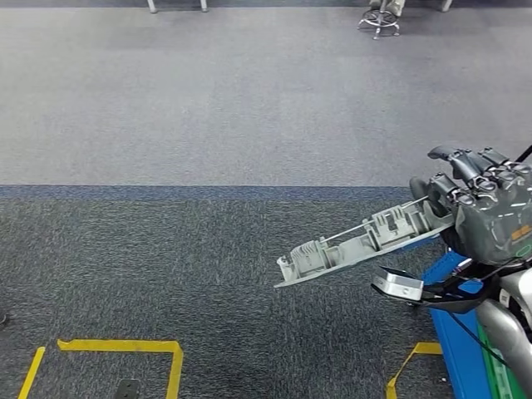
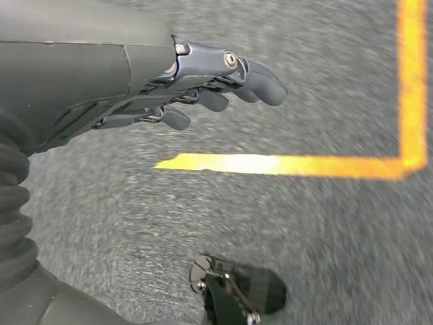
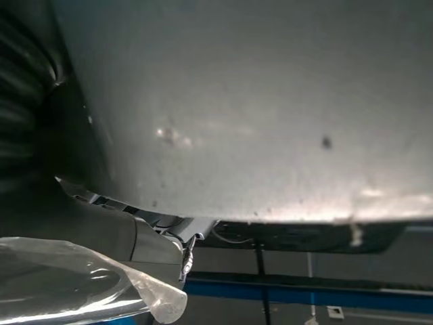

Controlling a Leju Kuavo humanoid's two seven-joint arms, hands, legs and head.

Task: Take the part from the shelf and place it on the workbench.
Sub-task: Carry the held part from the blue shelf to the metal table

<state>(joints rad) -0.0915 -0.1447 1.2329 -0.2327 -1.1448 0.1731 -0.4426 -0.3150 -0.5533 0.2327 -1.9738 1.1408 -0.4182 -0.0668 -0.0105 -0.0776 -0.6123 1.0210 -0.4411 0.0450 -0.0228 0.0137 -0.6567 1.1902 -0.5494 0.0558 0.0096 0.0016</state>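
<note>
In the head view, the long, ribbed, light-grey plastic part [image 1: 352, 245] is carried in the air over the dark grey carpet floor [image 1: 188, 274]. The right robot hand [image 1: 483, 208] grasps it at 1 end, fingers wrapped over that end. Its long axis runs out from the hand toward the robot's left, tilting slightly downward at the free end. A blue bin [image 1: 461, 332] sits below the hand. No table is in sight, so placing likely calls for turning first.

In the left wrist view, the left robot hand [image 2: 214, 84] hangs released, fingers loosely extended, above yellow floor tape [image 2: 306, 164].

In the right wrist view, the part's pale underside [image 3: 245, 101] spans the frame close to the camera.
</note>
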